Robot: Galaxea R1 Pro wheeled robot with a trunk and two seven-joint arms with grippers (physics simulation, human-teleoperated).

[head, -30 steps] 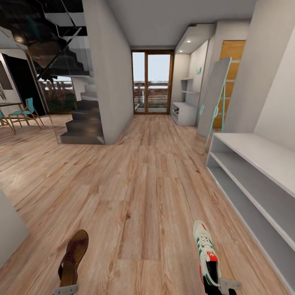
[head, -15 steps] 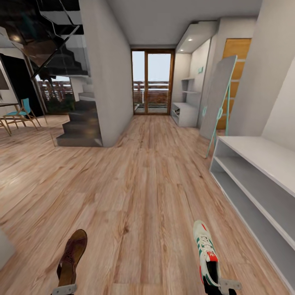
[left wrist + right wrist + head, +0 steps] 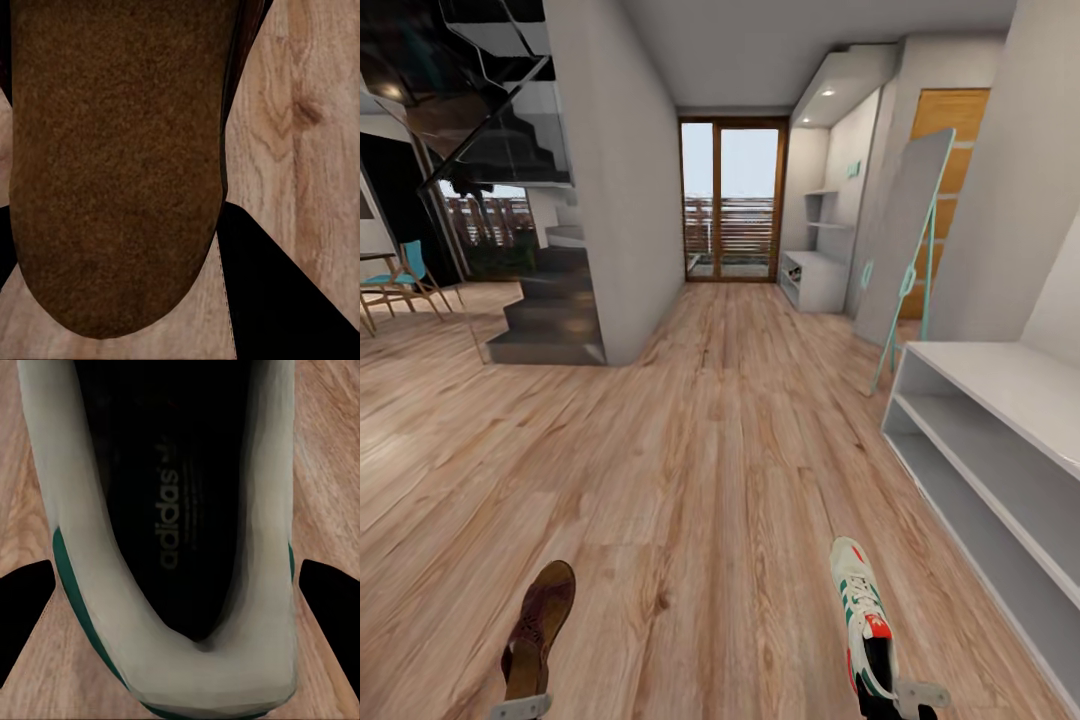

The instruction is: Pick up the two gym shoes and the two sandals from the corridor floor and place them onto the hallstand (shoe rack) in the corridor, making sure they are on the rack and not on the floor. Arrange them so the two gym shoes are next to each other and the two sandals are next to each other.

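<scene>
1. Brown leather sandal (image 3: 538,627) sits clamped in our left gripper (image 3: 520,707) at lower left; the gym shoe (image 3: 865,618) is gripped by our right gripper (image 3: 905,697) at lower right.
2. The pale-grey hallstand (image 3: 1000,440) has slid further right: we are rolling forward, both shoes carried.

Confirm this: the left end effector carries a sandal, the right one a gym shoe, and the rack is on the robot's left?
Not quite. The hallstand is on the robot's right in the head view. The sandal at the left end effector and the gym shoe at the right end effector are correct.

sandal (image 3: 538,630): dark brown | gym shoe (image 3: 865,618): cream, green stripes, red tongue | floor (image 3: 710,470): light brown wood-grain
</scene>
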